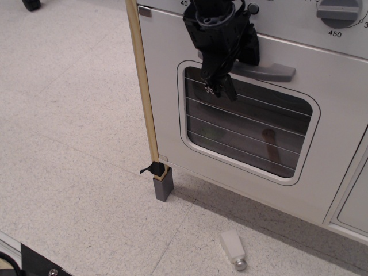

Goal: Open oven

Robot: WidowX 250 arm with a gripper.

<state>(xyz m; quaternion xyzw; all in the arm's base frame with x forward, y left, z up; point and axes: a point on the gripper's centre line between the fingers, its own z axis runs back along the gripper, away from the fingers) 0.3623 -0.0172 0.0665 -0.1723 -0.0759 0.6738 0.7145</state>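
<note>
The white toy oven (167, 115) stands on the floor with its door shut. The door has a rounded dark glass window (247, 123) and a grey bar handle (270, 71) above it. My black gripper (238, 72) hangs in front of the handle's left end and hides it. Its jaws stand open, with one fingertip (226, 91) over the window's top edge and the other (252, 50) just above the handle. I cannot tell whether it touches the handle. A grey knob (339, 11) shows at the top right.
Light wood trim (144, 86) runs down the oven's left edge to a grey foot (163, 187). A small white and grey part (233, 249) lies on the floor in front. A plain white panel door (353, 207) is at the right. A black base (40, 264) sits at the bottom left.
</note>
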